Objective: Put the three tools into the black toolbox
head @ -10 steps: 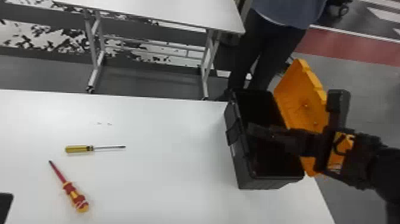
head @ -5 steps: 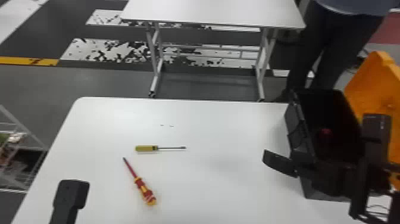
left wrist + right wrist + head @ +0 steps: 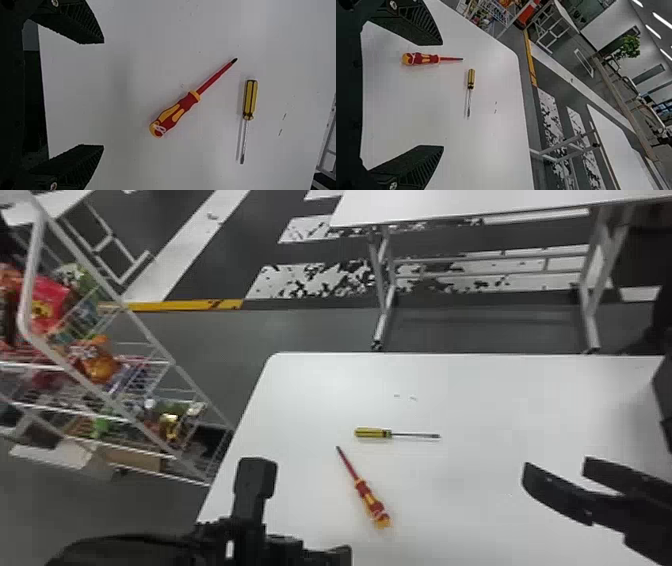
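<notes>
Seeing left gripper (image 3: 103, 94) and right gripper (image 3: 442, 95) open, empty; judging red-yellow screwdriver (image 3: 188, 101) light, stiff, perhaps slippery on shaft (image 3: 216, 76); better grasped by thick handle (image 3: 172, 115).

The surface (image 3: 480, 390) is smooth and white, with a rounded far left corner. On it lies a yellow-handled screwdriver (image 3: 372, 433), its metal shaft pointing right. Just beside it, nearer the robot, a red-and-yellow screwdriver (image 3: 369, 498) lies slantwise, tip away from the robot and handle toward it; the two are apart. Small dark marks dot the surface beyond them. The black toolbox (image 3: 664, 390) stands at the right, partly cut off.
</notes>
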Tool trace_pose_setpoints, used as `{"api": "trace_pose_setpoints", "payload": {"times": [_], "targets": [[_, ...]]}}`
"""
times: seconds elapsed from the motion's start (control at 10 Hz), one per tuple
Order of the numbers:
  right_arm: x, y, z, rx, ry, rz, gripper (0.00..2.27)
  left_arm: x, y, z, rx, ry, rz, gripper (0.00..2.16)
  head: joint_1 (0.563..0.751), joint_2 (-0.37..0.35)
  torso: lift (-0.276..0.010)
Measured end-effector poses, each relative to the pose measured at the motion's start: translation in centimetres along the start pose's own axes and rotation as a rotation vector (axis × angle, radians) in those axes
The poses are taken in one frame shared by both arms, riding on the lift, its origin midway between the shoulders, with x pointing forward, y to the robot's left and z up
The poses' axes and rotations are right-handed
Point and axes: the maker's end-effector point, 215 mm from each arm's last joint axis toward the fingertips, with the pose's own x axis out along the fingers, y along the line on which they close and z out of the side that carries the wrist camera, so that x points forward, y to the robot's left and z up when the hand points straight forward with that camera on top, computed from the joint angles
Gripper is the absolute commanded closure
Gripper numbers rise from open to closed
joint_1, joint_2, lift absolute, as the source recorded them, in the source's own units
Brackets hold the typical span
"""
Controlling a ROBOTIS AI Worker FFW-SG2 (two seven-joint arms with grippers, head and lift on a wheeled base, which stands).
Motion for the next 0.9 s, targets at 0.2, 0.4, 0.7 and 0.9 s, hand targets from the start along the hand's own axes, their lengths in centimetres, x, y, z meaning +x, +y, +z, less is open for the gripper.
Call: {"api": "trace_pose_setpoints", "payload": {"times": [0.2, 0.4, 0.7, 0.9], "targets": [[0.0, 0.2, -0.6, 0.001, 0.009, 0.003, 0.07, 1.4, -0.4, 2.0, -0.001, -0.015, 0.029, 0.06, 0.695, 0.340, -0.051], [0.0, 0.4, -1.1, 0.002, 0.012, 0.010, 0.07, 3.2, -1.8, 3.5, 0.016, -0.012, 0.063, 0.06, 0.695, 0.312, -0.051], [0.0, 0.6, -1.1, -0.005, 0.009, 0.016, 0.07, 5.7, -3.8, 5.0, 0.031, 0.007, 0.126, 0.05, 0.695, 0.258, -0.051], [-0.3, 0.6, -0.9, -0.006, 0.004, 0.029, 0.07, 7.0, -4.4, 5.7, 0.035, 0.025, 0.166, 0.05, 0.695, 0.233, -0.051]]}}
